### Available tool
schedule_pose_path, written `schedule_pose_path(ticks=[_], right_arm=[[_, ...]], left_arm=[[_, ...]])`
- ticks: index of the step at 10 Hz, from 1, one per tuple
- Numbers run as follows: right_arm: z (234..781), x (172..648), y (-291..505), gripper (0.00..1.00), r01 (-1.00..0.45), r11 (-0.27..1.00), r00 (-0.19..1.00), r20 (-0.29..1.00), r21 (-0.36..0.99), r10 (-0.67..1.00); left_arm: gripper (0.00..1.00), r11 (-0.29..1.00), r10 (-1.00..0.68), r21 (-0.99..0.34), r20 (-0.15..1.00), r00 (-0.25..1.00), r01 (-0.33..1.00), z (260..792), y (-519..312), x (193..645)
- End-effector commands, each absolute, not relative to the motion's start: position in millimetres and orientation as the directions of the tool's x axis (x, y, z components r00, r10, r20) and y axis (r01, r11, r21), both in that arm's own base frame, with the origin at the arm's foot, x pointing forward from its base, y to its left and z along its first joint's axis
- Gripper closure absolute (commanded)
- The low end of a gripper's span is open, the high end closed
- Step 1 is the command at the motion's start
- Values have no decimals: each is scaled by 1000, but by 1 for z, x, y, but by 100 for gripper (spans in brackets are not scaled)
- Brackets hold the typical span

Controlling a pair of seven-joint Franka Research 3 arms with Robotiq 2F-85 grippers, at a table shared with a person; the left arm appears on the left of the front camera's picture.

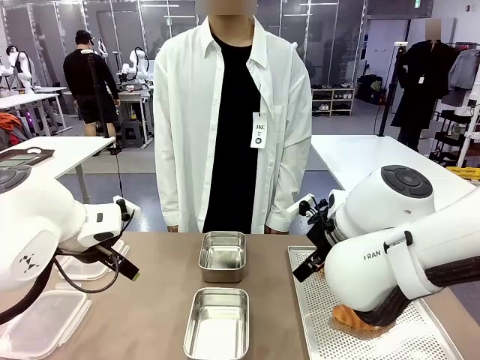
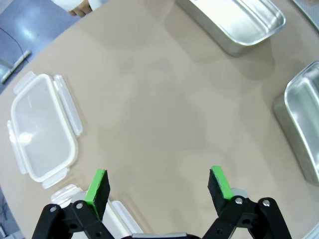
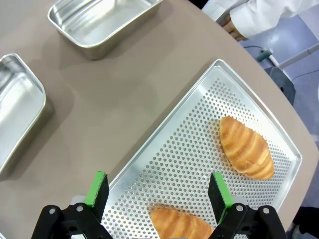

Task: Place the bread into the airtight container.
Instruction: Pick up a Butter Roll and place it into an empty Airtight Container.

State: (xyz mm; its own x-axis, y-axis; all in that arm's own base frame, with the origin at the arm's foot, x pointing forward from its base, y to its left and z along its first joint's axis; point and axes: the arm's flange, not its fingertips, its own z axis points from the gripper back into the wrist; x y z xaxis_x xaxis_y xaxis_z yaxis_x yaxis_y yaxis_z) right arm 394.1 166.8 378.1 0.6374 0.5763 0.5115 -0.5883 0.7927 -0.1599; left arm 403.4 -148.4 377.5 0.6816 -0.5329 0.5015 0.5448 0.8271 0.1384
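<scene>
Left gripper [image 2: 158,180], fingers spread wide above bare tabletop [image 2: 159,109]; a clear plastic lid [image 2: 42,134] lies ahead to its left; a far steel container [image 2: 234,20] and a near steel container [image 2: 304,129] sit ahead to its right. Right gripper [image 3: 157,181], jaws likewise spread wide, hangs over a perforated tray [image 3: 199,139]; one bread roll [image 3: 182,225] lies just below the gap between its fingers; a second bread roll [image 3: 246,148] rests ahead, to the right, on the same tray.
</scene>
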Motion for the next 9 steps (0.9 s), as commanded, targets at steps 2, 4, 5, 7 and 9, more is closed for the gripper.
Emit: schedule_pose_path(ticks=[2, 4, 5, 7, 9], right_arm=[[465, 396, 139, 0, -630, 772, 653, 479, -86, 586], [541, 382, 102, 0, -637, 766, 640, 497, -84, 586], [576, 368, 79, 0, -639, 765, 637, 498, -87, 588], [637, 331, 24, 0, -681, 729, 596, 527, -69, 606], [676, 283, -34, 0, -698, 714, 576, 557, -46, 599]], left_arm=[[0, 823, -514, 55, 497, 700, 565, 458, -118, 412], [0, 792, -516, -54, 471, 715, 608, 536, -88, 396], [0, 766, -538, -85, 458, 708, 637, 574, -70, 381], [0, 719, -553, -96, 521, 650, 689, 644, -24, 347], [0, 719, -500, -99, 614, 610, 688, 696, 17, 308]])
